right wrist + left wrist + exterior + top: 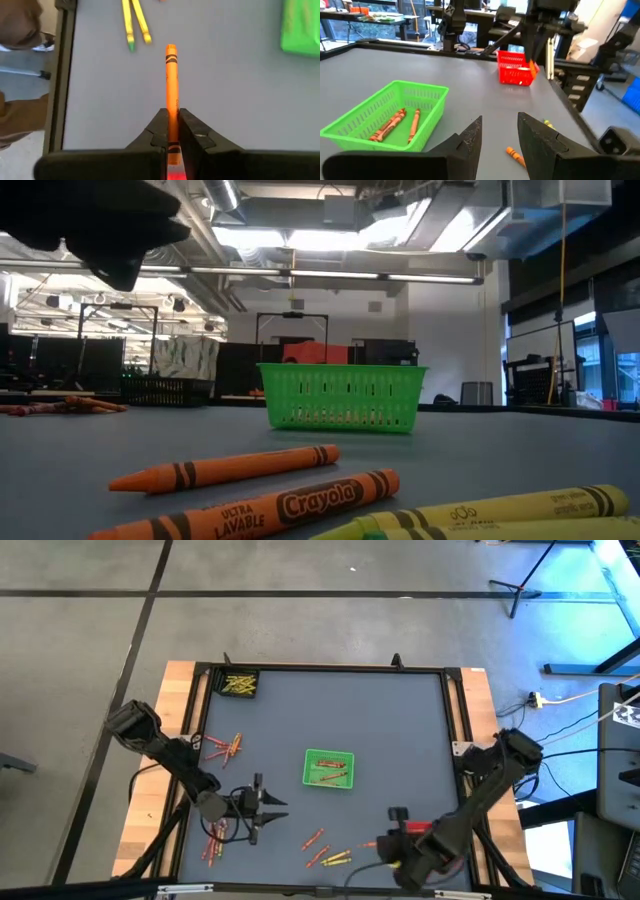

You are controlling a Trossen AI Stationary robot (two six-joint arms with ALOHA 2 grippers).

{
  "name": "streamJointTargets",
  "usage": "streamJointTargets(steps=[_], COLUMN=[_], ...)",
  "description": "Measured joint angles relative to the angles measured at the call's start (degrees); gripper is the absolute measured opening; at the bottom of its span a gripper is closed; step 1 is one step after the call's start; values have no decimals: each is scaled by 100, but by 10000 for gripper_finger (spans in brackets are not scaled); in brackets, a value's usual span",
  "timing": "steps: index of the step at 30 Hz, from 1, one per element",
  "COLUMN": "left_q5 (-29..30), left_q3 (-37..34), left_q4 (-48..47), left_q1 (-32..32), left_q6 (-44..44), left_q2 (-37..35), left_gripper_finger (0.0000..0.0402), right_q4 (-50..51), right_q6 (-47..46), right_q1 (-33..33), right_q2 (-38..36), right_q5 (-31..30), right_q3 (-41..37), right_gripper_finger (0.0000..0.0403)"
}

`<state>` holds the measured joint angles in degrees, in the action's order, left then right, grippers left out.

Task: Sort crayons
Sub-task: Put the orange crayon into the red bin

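My right gripper is shut on an orange crayon near the table's near right edge, beside the red tray. My left gripper stands open at the near left and points toward the green tray, which holds three orange crayons. One orange crayon lies on the table below its fingers. Loose crayons lie at the left, the near left and the near middle. My right gripper pinches the orange crayon between its two fingers, and the crayon lies along them. The fingers slant down from above. About half of its length sticks out past the fingertips, clear of the table.
A black tray with yellow crayons sits in the far left corner. Two yellow crayons lie on the table ahead of my right gripper. A raised black frame runs round the grey table top.
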<state>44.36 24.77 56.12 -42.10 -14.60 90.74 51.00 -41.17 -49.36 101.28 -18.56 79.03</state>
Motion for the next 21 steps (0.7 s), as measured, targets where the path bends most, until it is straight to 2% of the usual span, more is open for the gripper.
streamJointTargets(steps=[11, 17, 21], left_q5=[-11, -83, -541], left_q3=[9, 7, 9], left_q4=[4, 28, 28], left_q1=[292, 446, 550], left_q6=[15, 10, 6], left_q2=[-2, -2, -2], left_gripper_finger=[110, 110, 110], right_q4=[1422, 1520, 1483], right_q6=[-2797, -4170, -4713], right_q1=[-1503, -2218, -2458], right_q2=[-171, -177, -177], right_q5=[-695, -891, -882], right_q3=[-21, -376, -735], right_gripper_finger=[24, 24, 24])
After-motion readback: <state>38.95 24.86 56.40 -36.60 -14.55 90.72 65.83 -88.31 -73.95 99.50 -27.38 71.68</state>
